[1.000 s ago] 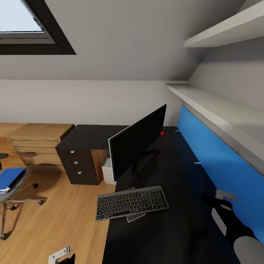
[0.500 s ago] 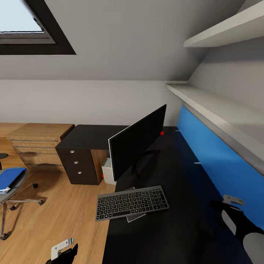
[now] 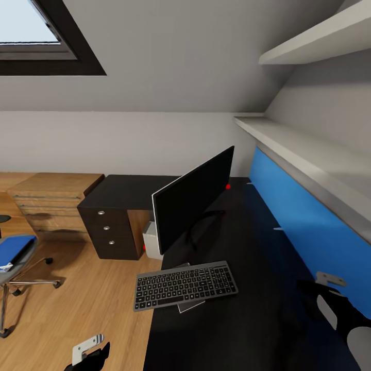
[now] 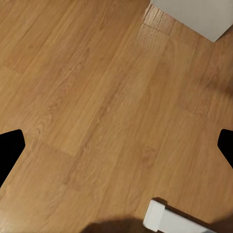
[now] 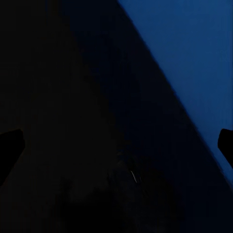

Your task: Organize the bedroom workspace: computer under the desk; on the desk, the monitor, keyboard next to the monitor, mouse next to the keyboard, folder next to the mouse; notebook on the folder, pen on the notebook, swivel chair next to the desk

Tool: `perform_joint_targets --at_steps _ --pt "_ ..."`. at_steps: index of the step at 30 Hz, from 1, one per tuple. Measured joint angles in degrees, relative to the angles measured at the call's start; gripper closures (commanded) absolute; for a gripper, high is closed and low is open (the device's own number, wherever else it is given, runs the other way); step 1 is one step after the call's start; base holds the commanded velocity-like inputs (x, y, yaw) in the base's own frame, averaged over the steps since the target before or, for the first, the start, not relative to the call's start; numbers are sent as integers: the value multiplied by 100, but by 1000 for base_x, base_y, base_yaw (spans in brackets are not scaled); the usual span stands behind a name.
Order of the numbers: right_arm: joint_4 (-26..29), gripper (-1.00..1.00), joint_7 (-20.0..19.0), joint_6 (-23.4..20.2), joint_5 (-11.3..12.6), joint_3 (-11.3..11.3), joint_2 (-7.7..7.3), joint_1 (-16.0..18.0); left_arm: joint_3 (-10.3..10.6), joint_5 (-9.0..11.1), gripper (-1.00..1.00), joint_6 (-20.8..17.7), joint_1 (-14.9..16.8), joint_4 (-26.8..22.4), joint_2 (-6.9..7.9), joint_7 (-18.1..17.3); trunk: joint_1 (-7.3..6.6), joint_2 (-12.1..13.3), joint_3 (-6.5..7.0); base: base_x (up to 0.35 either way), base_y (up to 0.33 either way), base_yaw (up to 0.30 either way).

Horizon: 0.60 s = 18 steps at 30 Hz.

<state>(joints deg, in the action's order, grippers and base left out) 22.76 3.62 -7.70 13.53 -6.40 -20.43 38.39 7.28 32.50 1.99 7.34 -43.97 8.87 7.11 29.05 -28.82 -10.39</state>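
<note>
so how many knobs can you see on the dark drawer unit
3, in a vertical row on the drawer unit under the desk's far end: top knob, middle knob, bottom knob, one per drawer. More could be hidden on sides out of view.

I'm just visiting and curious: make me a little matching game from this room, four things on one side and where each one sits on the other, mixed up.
Things:
1. keyboard
2. folder
3. computer
4. monitor

Places:
A. on the seat of the swivel chair
B. on the floor, tucked under the desk
C. standing on the desk, behind the keyboard
D. at the desk's front edge, partly overhanging it

Pairs: 1-D, 2-A, 3-B, 4-C
</note>
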Motion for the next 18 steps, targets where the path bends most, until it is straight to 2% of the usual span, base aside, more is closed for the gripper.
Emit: perform_joint_targets --at_steps 12,18 --pt "19 -100 -153 -73 9 -10 -21 0 0 -9 -100 0 0 0 -1 9 264 -483 -217 0 0 0" --pt "17 -100 -155 -402 56 -113 -99 0 0 -12 -100 0 0 0 -1 9 396 -724 -325 0 0 0"
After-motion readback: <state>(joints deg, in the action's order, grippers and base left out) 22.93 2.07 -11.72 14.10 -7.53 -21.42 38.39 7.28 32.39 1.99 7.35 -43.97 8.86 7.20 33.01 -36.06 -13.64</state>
